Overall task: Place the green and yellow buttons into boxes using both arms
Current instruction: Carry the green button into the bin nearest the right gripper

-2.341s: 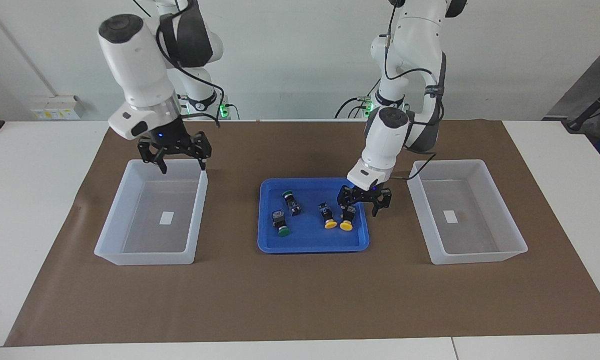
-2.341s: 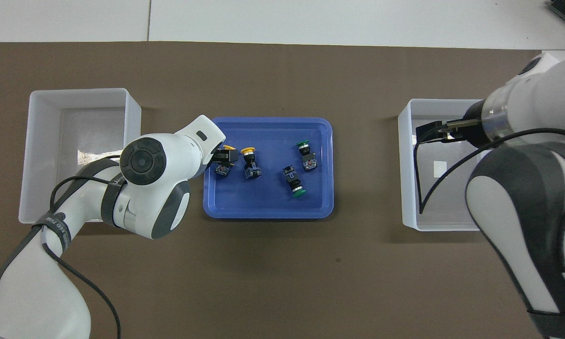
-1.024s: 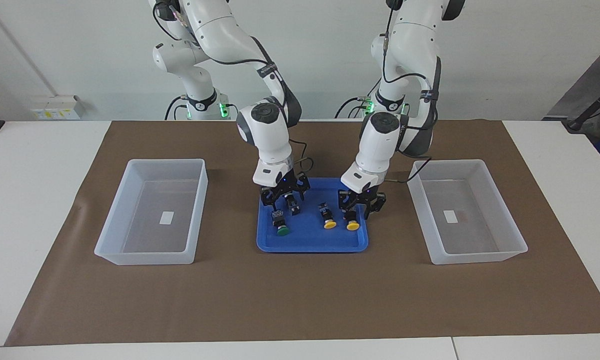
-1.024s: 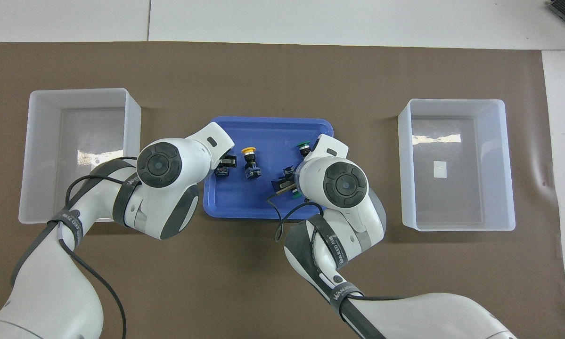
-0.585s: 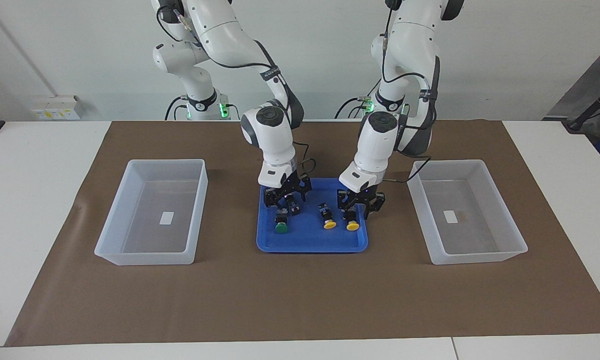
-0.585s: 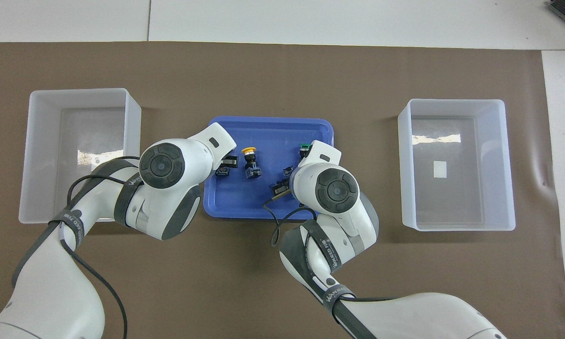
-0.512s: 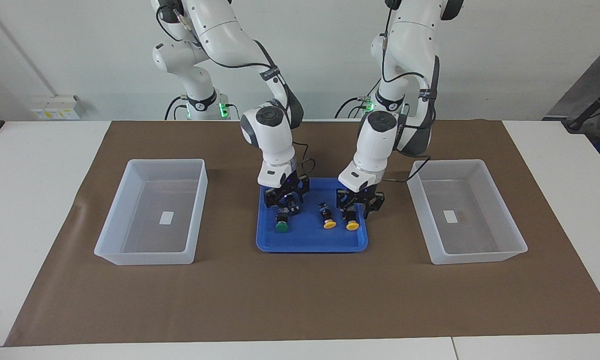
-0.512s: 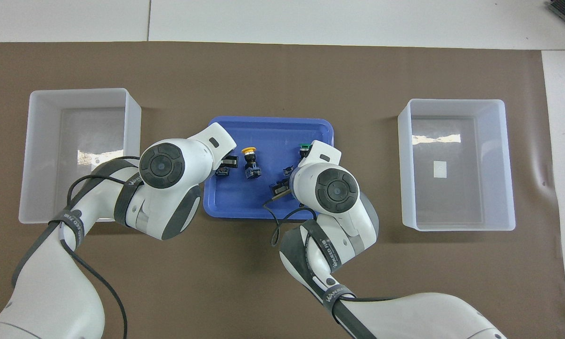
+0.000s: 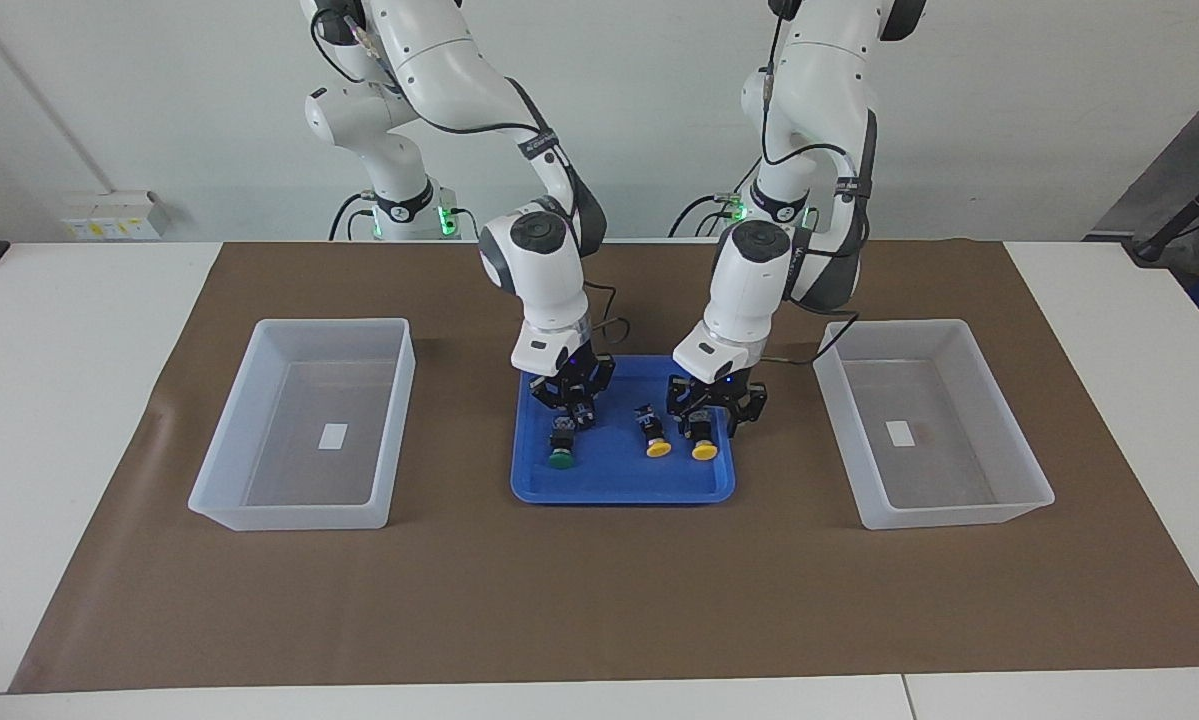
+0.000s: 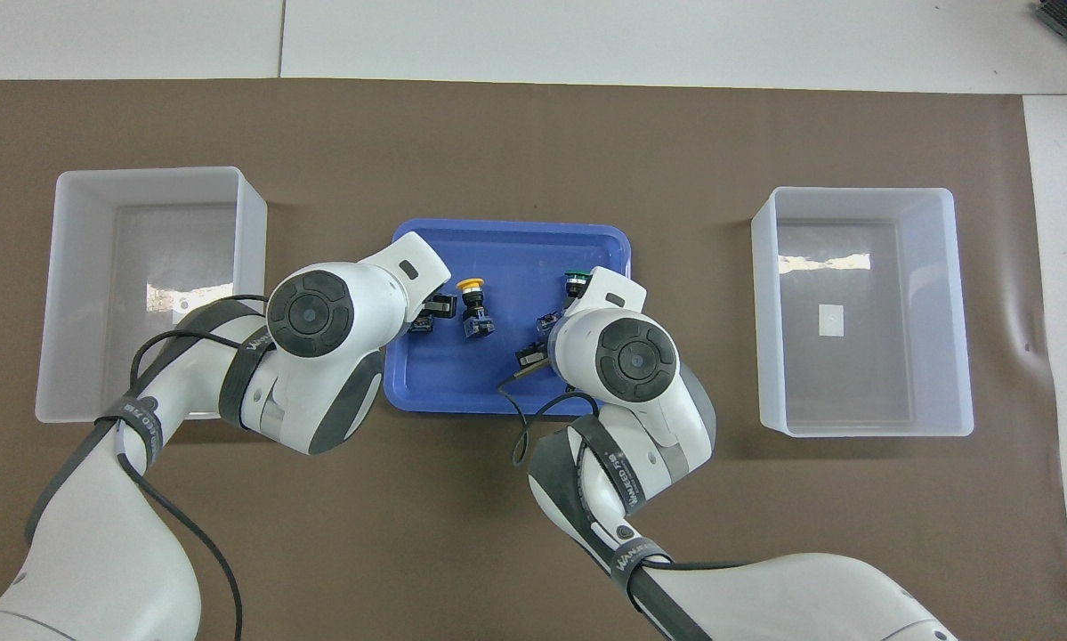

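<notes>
Blue plastic of the tray carries all four buttons, so nothing is delivered yet. By its edge nearest me, my right pincer is pinched shut on the nearer green button, low in the tray and, I judge, not yet lifted. My left pincer sits down over one yellow button by the tray's edge toward my left arm; how wide it stands I cannot tell. The second yellow button lies just beside it, and the other green button lies farther out. The right-arm box and the left-arm box hold only their labels: four carries remain.
</notes>
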`<state>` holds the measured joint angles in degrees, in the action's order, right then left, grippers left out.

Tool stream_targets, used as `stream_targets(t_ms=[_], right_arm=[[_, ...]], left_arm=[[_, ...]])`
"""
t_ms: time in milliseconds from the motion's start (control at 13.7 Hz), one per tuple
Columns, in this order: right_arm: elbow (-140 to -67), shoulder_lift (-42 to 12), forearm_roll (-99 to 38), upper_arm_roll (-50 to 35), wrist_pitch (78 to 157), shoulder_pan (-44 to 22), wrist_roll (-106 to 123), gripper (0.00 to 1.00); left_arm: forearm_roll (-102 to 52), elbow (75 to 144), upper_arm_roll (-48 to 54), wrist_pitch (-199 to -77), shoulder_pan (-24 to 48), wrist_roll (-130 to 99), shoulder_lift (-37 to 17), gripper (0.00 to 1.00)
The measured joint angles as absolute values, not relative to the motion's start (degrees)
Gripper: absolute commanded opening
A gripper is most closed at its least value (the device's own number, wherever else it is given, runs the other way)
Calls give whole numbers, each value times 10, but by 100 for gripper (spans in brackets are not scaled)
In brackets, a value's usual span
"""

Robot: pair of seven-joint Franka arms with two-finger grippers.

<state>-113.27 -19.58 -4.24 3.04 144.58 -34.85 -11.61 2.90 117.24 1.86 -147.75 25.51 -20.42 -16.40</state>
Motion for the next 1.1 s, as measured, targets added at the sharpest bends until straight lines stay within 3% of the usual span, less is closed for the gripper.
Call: stream_targets(t_ms=[512, 878, 1098], right_arm=[[-1095, -107, -42, 37, 1326, -289, -120, 0], [-1091, -49, -41, 41, 1246, -124, 35, 0], [-1104, -45, -41, 42, 1231, -47, 134, 0]], left_arm=[[27, 1170, 21, -1479, 259, -205, -167, 100], [21, 1160, 25, -1491, 253, -201, -169, 100], [21, 1160, 26, -1492, 249, -199, -173, 100]])
